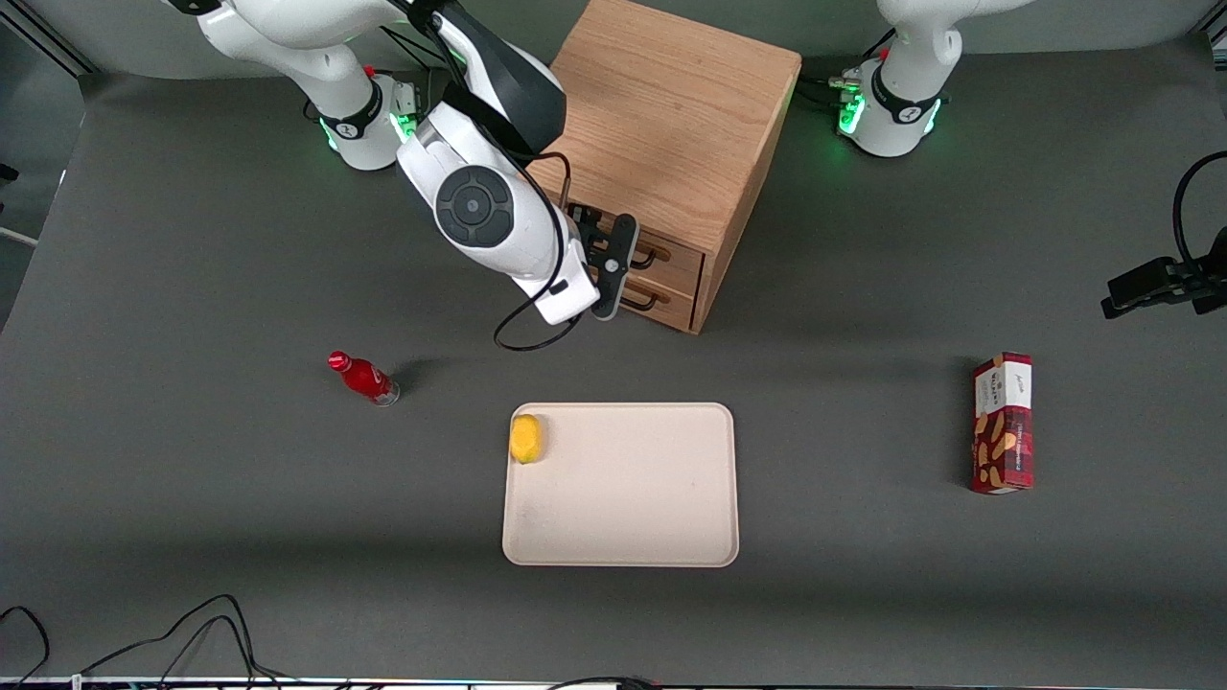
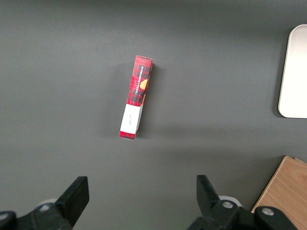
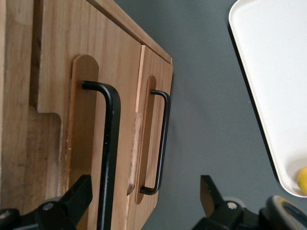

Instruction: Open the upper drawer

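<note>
The oak cabinet (image 1: 671,115) stands at the back of the table. Its upper drawer (image 1: 679,251) has a black wire bar handle (image 1: 648,257) and looks shut. In the right wrist view the upper drawer (image 3: 53,72) and its handle (image 3: 109,143) are close. My gripper (image 1: 614,266) is open right in front of the drawer fronts. The upper handle runs between its spread fingers (image 3: 74,199), nearer one finger, with no contact visible. The gripper (image 3: 144,191) holds nothing. The lower drawer (image 3: 156,67) and its handle (image 3: 163,139) lie beside the upper one.
A cream tray (image 1: 623,498) with a yellow lemon (image 1: 526,438) in one corner lies nearer the front camera. A red bottle (image 1: 364,379) lies toward the working arm's end. A red snack box (image 1: 1003,422) lies toward the parked arm's end. Cables (image 1: 144,642) trail along the front edge.
</note>
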You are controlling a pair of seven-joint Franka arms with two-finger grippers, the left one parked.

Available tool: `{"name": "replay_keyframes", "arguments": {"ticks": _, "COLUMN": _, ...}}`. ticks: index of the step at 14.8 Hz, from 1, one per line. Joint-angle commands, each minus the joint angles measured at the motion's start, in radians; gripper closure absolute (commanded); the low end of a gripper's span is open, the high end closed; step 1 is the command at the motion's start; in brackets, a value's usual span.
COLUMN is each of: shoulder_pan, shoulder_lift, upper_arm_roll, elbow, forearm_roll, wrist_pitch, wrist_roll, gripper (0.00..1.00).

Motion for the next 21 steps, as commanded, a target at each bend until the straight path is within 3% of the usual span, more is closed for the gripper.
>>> {"name": "replay_keyframes", "arguments": {"ticks": 1, "shoulder_pan": 0.0, "shoulder_lift": -0.01, "upper_arm_roll": 0.004, "elbow": -0.013, "forearm_roll": 0.029, "wrist_pitch": -0.002, "wrist_roll": 0.017, "gripper": 0.0}}
{"name": "replay_keyframes", "arguments": {"ticks": 21, "shoulder_pan": -0.003, "shoulder_lift": 0.047, "upper_arm_roll": 0.003, "elbow": -0.004, "forearm_roll": 0.01, "wrist_pitch": 0.075, "wrist_roll": 0.005, "gripper": 0.0}}
